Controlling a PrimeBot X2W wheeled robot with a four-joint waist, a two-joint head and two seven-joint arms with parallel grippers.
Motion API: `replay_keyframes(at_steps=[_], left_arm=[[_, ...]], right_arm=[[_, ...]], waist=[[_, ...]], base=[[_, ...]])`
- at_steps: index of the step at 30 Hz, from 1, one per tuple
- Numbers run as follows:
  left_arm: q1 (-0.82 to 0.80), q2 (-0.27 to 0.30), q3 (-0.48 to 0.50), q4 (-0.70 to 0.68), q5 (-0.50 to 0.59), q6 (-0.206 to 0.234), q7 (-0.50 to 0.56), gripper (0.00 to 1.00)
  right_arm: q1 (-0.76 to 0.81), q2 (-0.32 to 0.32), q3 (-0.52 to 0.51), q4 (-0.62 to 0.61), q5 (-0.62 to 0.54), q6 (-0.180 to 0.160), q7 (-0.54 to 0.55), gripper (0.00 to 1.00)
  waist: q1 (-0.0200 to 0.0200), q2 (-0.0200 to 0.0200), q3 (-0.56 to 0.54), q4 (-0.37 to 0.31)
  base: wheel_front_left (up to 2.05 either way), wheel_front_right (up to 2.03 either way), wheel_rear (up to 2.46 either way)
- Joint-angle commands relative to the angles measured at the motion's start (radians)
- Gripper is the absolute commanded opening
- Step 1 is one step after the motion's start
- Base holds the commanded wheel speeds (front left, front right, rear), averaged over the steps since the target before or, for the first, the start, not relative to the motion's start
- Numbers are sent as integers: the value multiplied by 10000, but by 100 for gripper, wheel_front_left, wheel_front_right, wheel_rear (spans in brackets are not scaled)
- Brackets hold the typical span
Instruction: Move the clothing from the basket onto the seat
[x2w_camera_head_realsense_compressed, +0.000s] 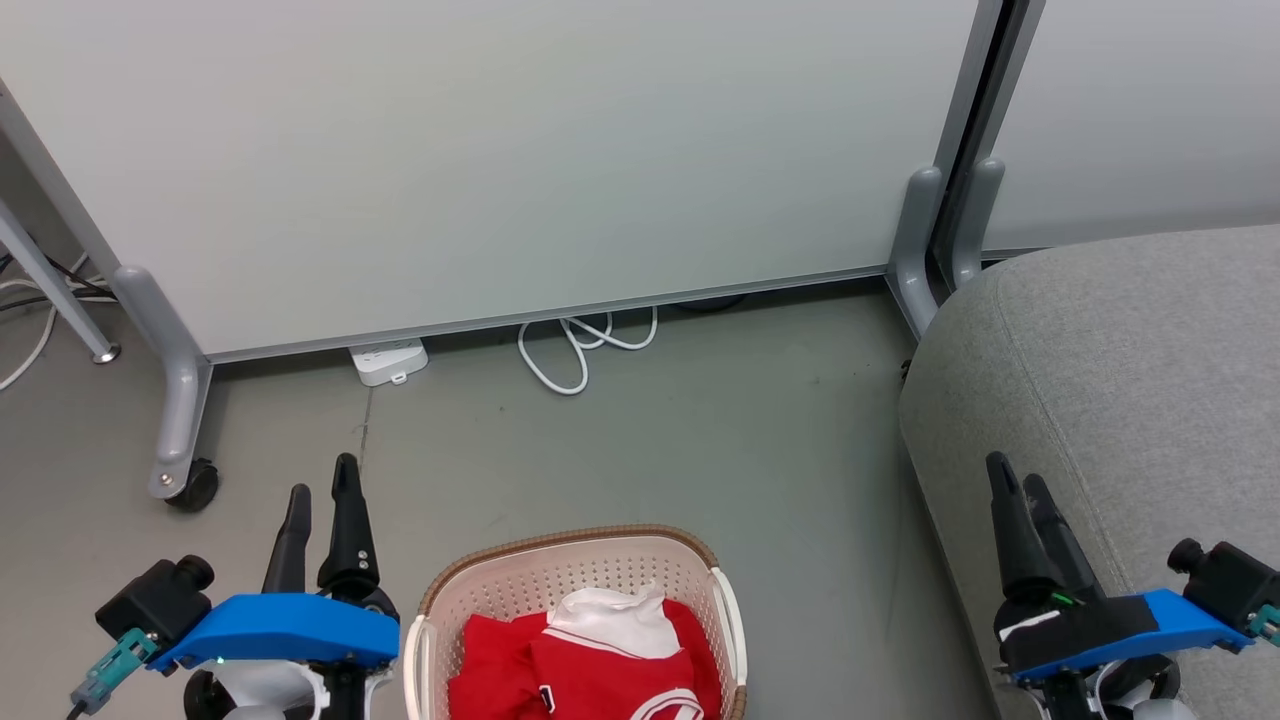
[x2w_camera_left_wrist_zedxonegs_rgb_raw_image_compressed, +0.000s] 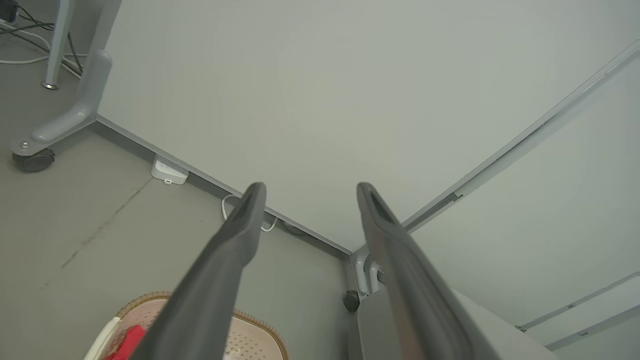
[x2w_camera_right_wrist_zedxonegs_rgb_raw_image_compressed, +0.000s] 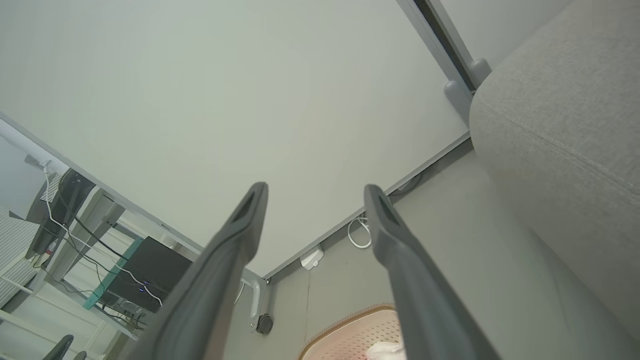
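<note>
Red and white clothing (x2w_camera_head_realsense_compressed: 590, 660) lies bunched inside the cream perforated basket (x2w_camera_head_realsense_compressed: 520, 580), which stands on the floor at the bottom middle of the head view. The grey fabric seat (x2w_camera_head_realsense_compressed: 1130, 380) fills the right side. My left gripper (x2w_camera_head_realsense_compressed: 322, 475) hovers open just left of the basket, nothing between its fingers. My right gripper (x2w_camera_head_realsense_compressed: 1015, 470) stands open in front of the seat's left edge, also empty. The left wrist view catches the basket rim (x2w_camera_left_wrist_zedxonegs_rgb_raw_image_compressed: 260, 325) and a red scrap of clothing (x2w_camera_left_wrist_zedxonegs_rgb_raw_image_compressed: 127, 340); the right wrist view shows the basket (x2w_camera_right_wrist_zedxonegs_rgb_raw_image_compressed: 360, 330) and the seat (x2w_camera_right_wrist_zedxonegs_rgb_raw_image_compressed: 560, 140).
White partition panels (x2w_camera_head_realsense_compressed: 520, 150) on grey wheeled feet (x2w_camera_head_realsense_compressed: 180, 440) close off the back. A white power strip (x2w_camera_head_realsense_compressed: 388, 360) and a looped white cable (x2w_camera_head_realsense_compressed: 580, 345) lie at the panel's base. Bare grey floor (x2w_camera_head_realsense_compressed: 800, 480) separates basket and seat.
</note>
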Motion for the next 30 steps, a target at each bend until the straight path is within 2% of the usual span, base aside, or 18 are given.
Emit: replay_keyframes(at_steps=[1, 30], left_arm=[[-262, 83, -62, -97, 379, 33, -107, 100], [-352, 96, -613, 234, 3809, 154, -908, 100]], right_arm=[[-198, -65, 44, -66, -354, 13, -123, 100], [-279, -79, 497, 245, -3625, 19, -916, 100]], waist=[[0, 0, 2, 3], [0, 0, 16, 86]], base=[[0, 0, 0], [0, 0, 0]])
